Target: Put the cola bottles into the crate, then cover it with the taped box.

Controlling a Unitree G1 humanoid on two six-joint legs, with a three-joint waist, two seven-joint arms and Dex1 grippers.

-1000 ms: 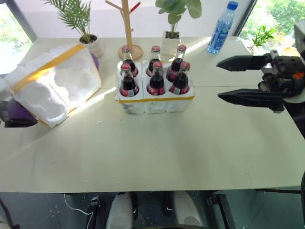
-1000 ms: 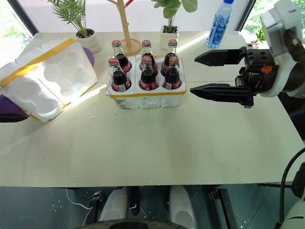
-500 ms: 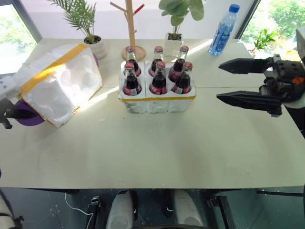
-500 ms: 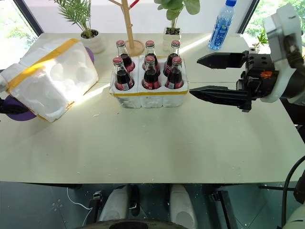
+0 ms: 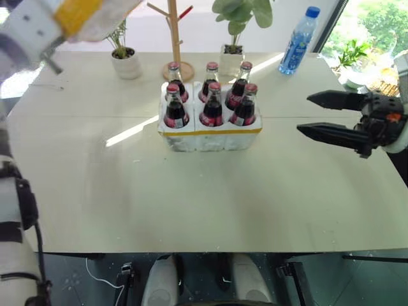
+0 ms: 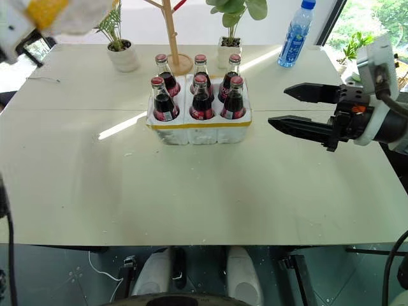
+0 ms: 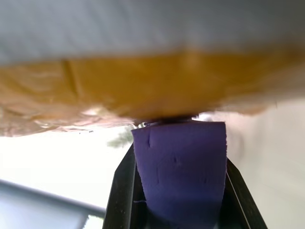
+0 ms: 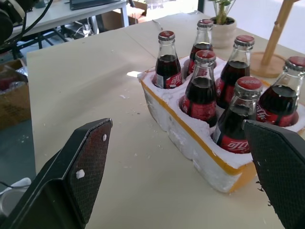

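Several cola bottles (image 5: pixel 211 102) with red caps stand upright in the crate (image 5: pixel 210 137), a low white foam block with a yellow band, at the table's middle back. The taped box (image 5: pixel 83 13) hangs high at the far left, above the table, cut off by the picture's upper edge. My left gripper (image 7: pixel 177 125) is shut on it; its yellow tape (image 7: pixel 143 86) lies right across the wrist view, above a purple pad between the black fingers. My right gripper (image 5: pixel 305 113) is open, level, to the right of the crate and apart from it, pointing at the bottles (image 8: pixel 200 90).
A blue-capped water bottle (image 5: pixel 298 39) stands at the back right. A wooden stand (image 5: pixel 173 38) and two potted plants (image 5: pixel 124 60) (image 5: pixel 233 54) line the far edge behind the crate. The table (image 5: pixel 191 204) is bare in front and to the left.
The left gripper has shut on the taped box and lifted it off the table's left side, high up and inward. The right gripper has drifted slightly right and down, still open.
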